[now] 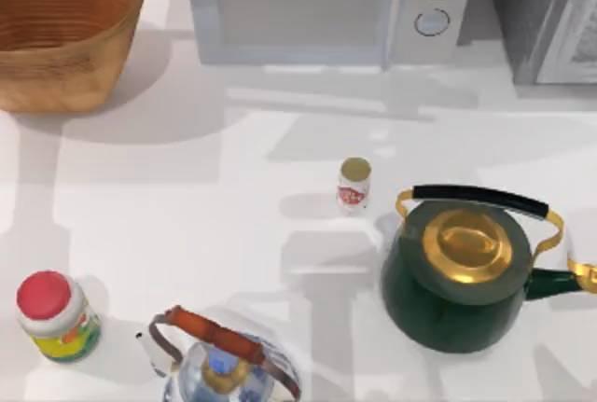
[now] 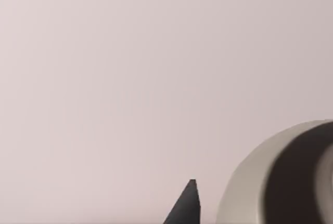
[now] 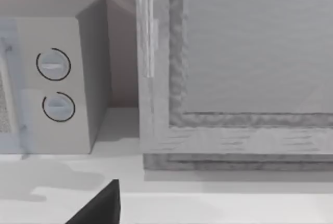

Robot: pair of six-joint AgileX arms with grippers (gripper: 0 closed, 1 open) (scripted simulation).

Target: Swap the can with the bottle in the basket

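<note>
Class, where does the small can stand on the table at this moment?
In the top view the can stands upright on the white table, slightly right of centre, just left of the dark green kettle and in front of the microwave.

**Table inventory, counted**

1 round orange-brown wicker basket (image 1: 58,29). 1 tiny white can with red label (image 1: 354,185). 1 stout white bottle with red cap (image 1: 56,316). 2 kettles: dark green with gold lid (image 1: 464,271), blue-and-white patterned with orange handle (image 1: 224,362). 1 white microwave (image 1: 326,6).
</note>
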